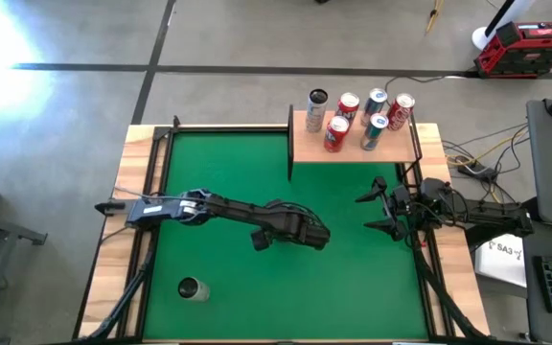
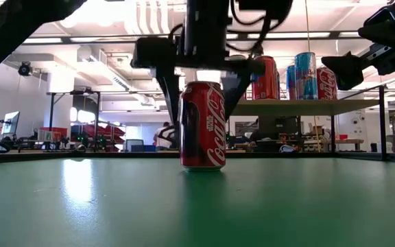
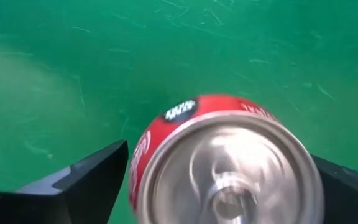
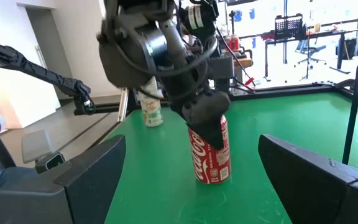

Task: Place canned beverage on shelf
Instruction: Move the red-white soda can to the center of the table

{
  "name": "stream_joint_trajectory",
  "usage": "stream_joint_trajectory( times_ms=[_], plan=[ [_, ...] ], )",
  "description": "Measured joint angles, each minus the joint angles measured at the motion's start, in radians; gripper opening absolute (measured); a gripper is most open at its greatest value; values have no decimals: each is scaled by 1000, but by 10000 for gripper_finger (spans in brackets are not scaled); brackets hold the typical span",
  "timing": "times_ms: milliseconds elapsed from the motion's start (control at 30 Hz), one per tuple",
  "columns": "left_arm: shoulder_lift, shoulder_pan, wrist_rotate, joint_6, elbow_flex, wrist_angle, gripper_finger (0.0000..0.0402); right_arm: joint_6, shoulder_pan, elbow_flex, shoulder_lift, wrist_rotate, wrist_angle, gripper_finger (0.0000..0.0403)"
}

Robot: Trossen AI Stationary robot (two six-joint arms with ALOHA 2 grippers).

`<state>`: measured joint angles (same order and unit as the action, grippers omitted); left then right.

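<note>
Red can stands upright on the green mat, short of the shelf. Left gripper straddles it, fingers spread, not touching. Right gripper waits open nearby.

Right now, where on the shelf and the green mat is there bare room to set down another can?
The shelf is bare along its front edge and at its front corners; the cans crowd its back and middle. The green mat lies open between the shelf and the left arm, and again in front of that arm, apart from one can near the front left. The middle, where the Coca-Cola can stands, is busy.
</note>
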<state>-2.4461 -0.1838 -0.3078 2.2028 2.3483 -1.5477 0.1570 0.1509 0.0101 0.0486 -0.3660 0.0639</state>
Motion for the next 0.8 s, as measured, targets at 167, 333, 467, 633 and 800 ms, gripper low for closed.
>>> stream_joint_trajectory(
  times_ms=[167,333,467,633,800],
  plan=[
    [-12,7,8,-46,0,-3,316,0,0,0,0,0,0,359],
    [-12,4,7,-136,0,-5,283,0,0,0,0,0,0,359],
    [-12,5,-6,-256,3,4,283,0,0,0,0,0,0,359],
    [-12,15,-48,-382,6,81,283,0,0,0,0,0,0,359],
    [-12,47,-67,-579,6,220,283,0,0,0,0,0,0,359]
  ],
)
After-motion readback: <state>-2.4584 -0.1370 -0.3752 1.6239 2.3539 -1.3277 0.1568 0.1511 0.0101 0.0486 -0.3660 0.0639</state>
